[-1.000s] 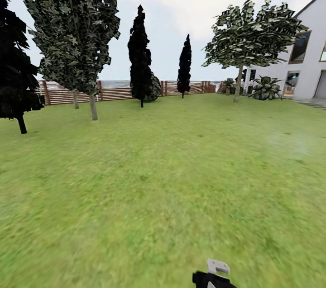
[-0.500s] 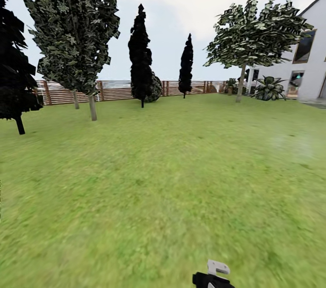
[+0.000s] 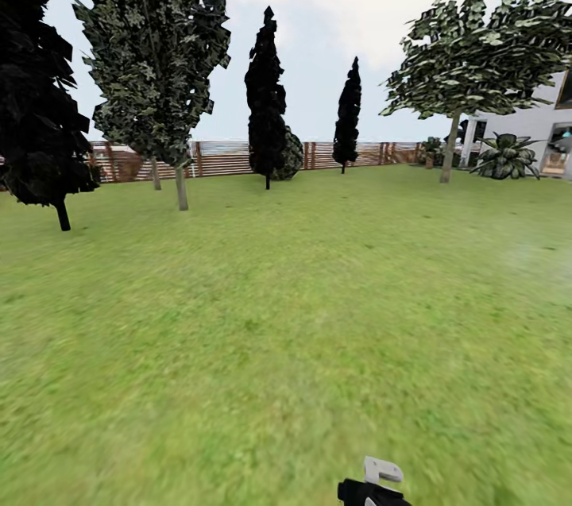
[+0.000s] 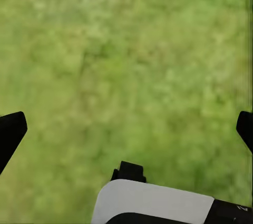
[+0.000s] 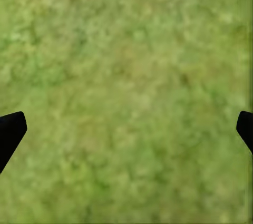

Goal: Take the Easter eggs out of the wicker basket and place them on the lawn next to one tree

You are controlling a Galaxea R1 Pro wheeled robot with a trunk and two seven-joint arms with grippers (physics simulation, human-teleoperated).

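From the head view, the lawn (image 3: 286, 315) is stretching away to a brown slatted fence (image 3: 222, 158) that is closing off the garden. A tree (image 3: 151, 45) with a pale bare trunk and speckled dark green foliage is standing just in front of the fence, and an all-black tree (image 3: 40, 93) is rising beside it, nearer the camera. Two narrow black cypress-like trees (image 3: 266, 93) are standing along the fence, further toward the white house (image 3: 548, 129). A second pale-trunked tree (image 3: 485, 53) is spreading its crown close to the house, with a spiky plant (image 3: 507, 156) sitting near its trunk. A small black and white robot part (image 3: 373, 484) is poking up over the grass at the near edge.

In the left wrist view, the left gripper (image 4: 126, 126) is hanging over bare grass with its jaws spread wide and nothing between them. A white and black part of the arm (image 4: 158, 203) is showing below them.

In the right wrist view, the right gripper (image 5: 126, 126) is hanging over plain grass too, its jaws wide apart and holding nothing.
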